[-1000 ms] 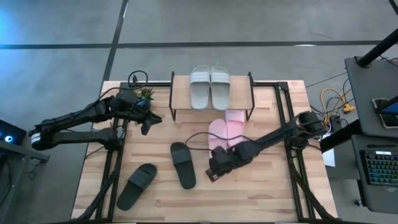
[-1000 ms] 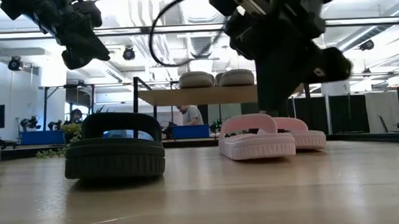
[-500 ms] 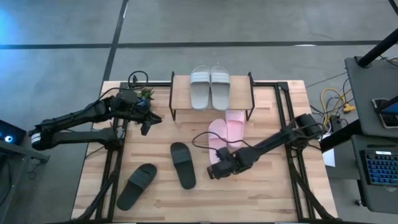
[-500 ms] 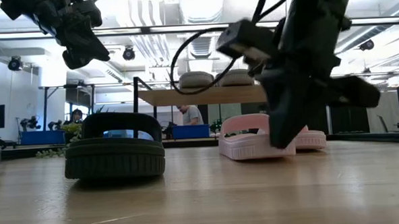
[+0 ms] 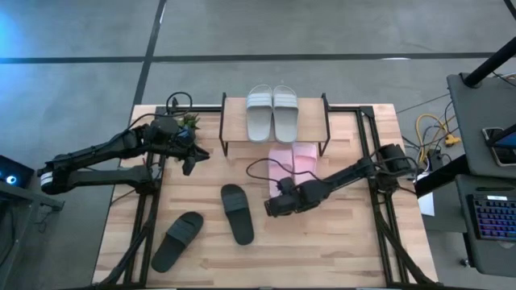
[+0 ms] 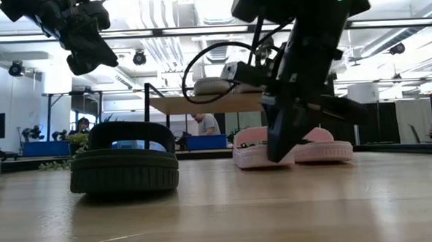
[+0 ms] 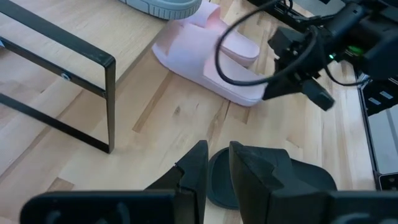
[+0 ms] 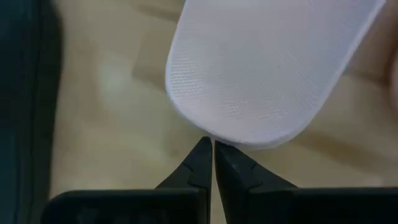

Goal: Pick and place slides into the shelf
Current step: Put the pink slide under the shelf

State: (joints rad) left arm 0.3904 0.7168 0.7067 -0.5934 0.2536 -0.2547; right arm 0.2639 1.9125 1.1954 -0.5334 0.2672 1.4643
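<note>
The shelf (image 5: 274, 121) stood at the far edge of the table (image 5: 339, 250), with the light grey slides (image 5: 272, 111) side by side on its board. Just in front of the shelf lay the pale pink slides (image 5: 292, 159), their near ends hidden under the right arm in the overhead view. The right hand (image 5: 272, 209) sat low at the heel of one pink slide, its fingers (image 8: 200, 163) pressed together and holding nothing; the wrist view showed their tips against the slide's rounded edge, though actual contact was hard to judge. Farther from the shelf lay the two black slides (image 5: 237, 213), well apart from each other. The left hand (image 5: 191, 161) hung above the table left of the shelf, fingers (image 7: 198, 163) slightly parted and empty.
</note>
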